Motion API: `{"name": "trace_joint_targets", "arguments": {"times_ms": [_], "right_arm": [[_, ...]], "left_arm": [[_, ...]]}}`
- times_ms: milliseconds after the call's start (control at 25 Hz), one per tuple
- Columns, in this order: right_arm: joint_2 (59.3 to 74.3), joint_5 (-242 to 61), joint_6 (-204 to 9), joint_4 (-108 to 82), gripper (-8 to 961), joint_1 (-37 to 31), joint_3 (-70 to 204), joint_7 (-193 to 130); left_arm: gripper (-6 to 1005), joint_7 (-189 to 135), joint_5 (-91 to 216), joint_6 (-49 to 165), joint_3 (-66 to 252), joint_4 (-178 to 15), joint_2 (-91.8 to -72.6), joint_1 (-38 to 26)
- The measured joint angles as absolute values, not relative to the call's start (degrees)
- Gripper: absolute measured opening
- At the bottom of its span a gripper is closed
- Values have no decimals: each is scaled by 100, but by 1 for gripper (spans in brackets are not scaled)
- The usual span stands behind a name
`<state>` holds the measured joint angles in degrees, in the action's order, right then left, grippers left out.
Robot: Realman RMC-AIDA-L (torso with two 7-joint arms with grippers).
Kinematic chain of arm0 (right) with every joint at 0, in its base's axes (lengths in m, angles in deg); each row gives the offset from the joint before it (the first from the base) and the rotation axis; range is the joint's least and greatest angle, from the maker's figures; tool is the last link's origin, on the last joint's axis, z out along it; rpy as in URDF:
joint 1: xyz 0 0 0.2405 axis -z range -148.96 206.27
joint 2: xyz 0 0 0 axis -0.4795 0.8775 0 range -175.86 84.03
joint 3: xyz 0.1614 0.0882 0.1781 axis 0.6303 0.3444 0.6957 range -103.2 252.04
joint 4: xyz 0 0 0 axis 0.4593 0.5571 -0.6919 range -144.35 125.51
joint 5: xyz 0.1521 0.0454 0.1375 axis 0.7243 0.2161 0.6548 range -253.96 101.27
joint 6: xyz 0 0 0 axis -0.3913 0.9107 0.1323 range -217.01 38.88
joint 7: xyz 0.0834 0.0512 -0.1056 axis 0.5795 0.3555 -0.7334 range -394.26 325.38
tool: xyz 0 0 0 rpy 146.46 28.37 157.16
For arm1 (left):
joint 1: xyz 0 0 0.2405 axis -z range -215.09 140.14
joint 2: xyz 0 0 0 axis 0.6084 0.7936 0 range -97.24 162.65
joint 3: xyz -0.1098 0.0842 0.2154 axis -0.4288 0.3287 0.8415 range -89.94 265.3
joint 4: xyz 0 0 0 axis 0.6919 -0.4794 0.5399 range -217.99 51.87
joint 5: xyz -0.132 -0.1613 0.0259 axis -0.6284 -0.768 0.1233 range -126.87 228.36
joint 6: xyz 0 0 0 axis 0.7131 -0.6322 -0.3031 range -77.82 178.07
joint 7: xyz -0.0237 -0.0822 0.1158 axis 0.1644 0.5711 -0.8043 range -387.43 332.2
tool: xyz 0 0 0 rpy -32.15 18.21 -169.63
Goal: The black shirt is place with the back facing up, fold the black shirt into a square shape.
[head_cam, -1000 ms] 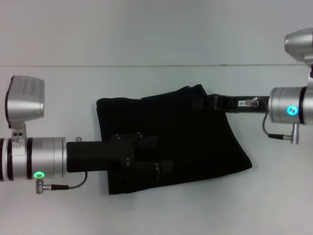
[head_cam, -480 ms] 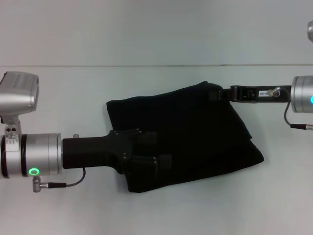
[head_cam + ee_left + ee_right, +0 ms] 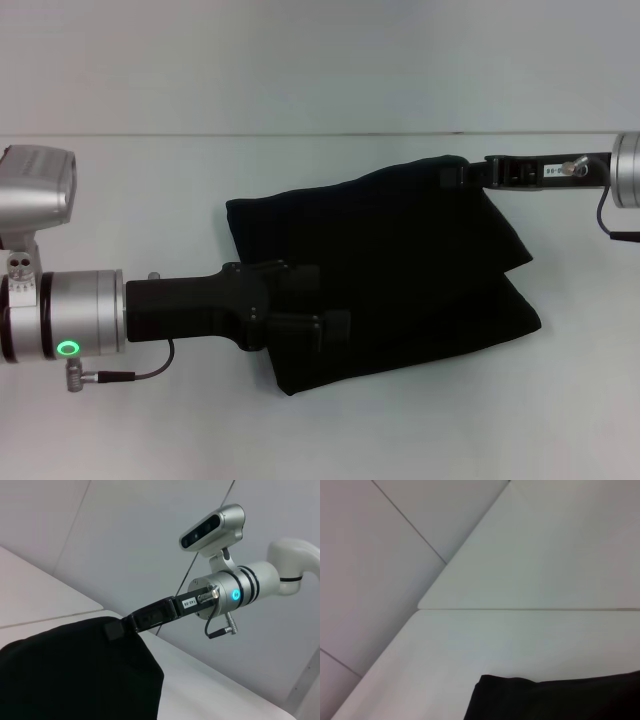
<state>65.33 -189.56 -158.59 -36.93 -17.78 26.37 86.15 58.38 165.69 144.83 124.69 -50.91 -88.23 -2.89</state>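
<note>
Right tool (image 3: 452,174) apparently pinches black shirt (image 3: 400,270); left tool (image 3: 325,305) over it.

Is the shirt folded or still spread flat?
Folded: the shirt lies doubled, an upper layer over a lower one, with the right gripper at its far corner.

Head camera looks down; both wrist cameras, low, share the black shirt (image 3: 390,270).

Left end effector (image 3: 312,305) raised at the left side, right end effector (image 3: 452,175) clamped, arm extended from far right
</note>
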Motion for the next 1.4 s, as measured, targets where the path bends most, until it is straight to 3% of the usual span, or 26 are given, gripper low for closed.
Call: {"name": "trace_joint_targets", "arguments": {"times_ms": [400, 640, 1080, 1400], "right_arm": [[6489, -19423, -15635, -3674, 78, -1724, 2637, 8731], [6596, -19804, -15199, -3483, 79, -1634, 2637, 8718], [6608, -19795, -15107, -3517, 80, -1461, 2726, 8732], [6430, -19794, -15458, -3981, 390, -1130, 3368, 8744]], "left_arm": [[866, 5910, 16570, 14420, 12492, -5139, -8858, -284], [860, 5914, 16580, 14291, 12499, -5298, -8886, -238], [849, 6609, 16076, 11919, 12395, -5432, -9023, 14], [842, 7389, 15920, 10459, 12429, -5586, -9011, 267]]}}
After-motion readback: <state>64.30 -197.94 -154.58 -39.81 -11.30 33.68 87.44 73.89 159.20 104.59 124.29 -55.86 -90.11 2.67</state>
